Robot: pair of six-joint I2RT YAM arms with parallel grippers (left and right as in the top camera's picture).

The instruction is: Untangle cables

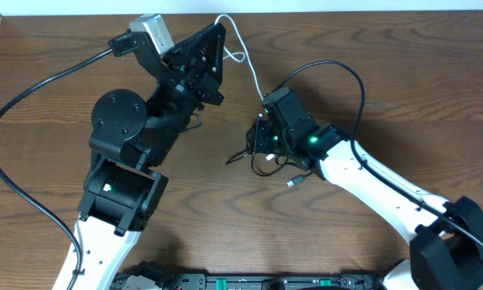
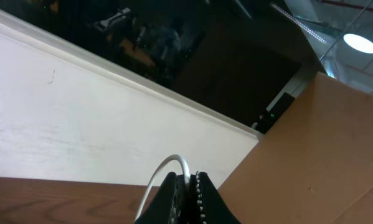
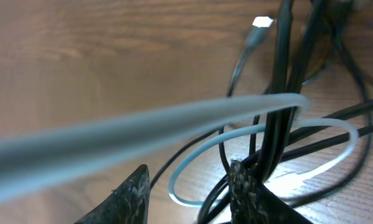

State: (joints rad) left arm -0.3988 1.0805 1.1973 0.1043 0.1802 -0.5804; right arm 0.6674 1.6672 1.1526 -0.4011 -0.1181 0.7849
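Several thin black cables (image 3: 279, 74) in a tangle with one white cable (image 3: 142, 134)

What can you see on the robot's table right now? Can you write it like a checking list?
Surface: brown wooden table.
Job's things: white cable runs from the left claw into the tangle; black cables are bunched under the right claw; a silver plug lies beside them.
Clutter: nothing seen.
Claws: left claw is shut on the white cable; right claw is open, with a white loop between its fingers and black cables beside one finger.
Cables: thick black arm wires loop over the table.
Surroundings: white wall, brown board, ceiling lamp.
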